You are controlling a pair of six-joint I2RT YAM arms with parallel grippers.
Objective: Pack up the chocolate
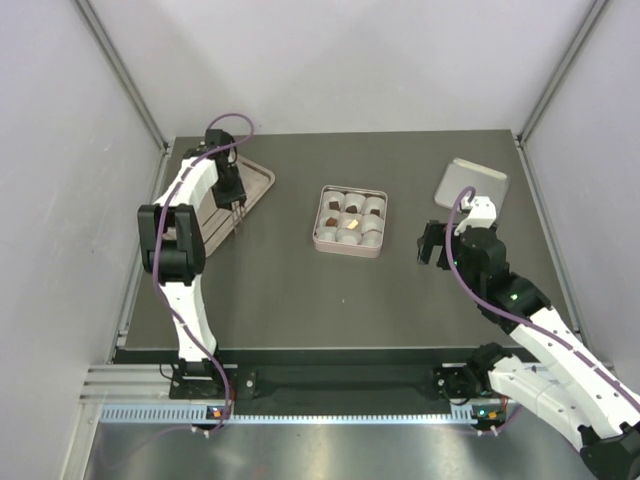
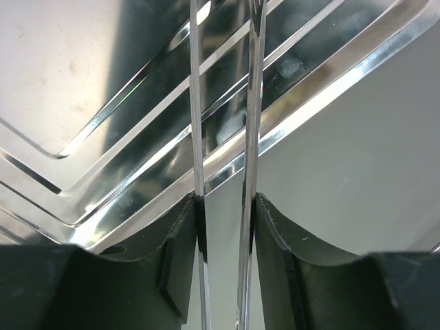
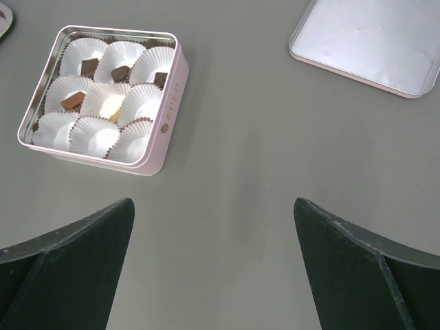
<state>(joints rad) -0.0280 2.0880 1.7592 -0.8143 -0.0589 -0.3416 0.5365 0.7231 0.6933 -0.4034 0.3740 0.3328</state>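
Top external view shows chocolate in the cups of the tin, the left tool clamped on tweezers over the tray left of the tin, likely to fetch more, and the right tool wide open, empty.

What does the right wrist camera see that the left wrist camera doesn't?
Only the right wrist: the pink tin with chocolate in its paper cups, the lid, and the open right gripper. Only the left wrist: the shiny tray close up and the tweezers clamped in the left gripper. Both: the grey table.
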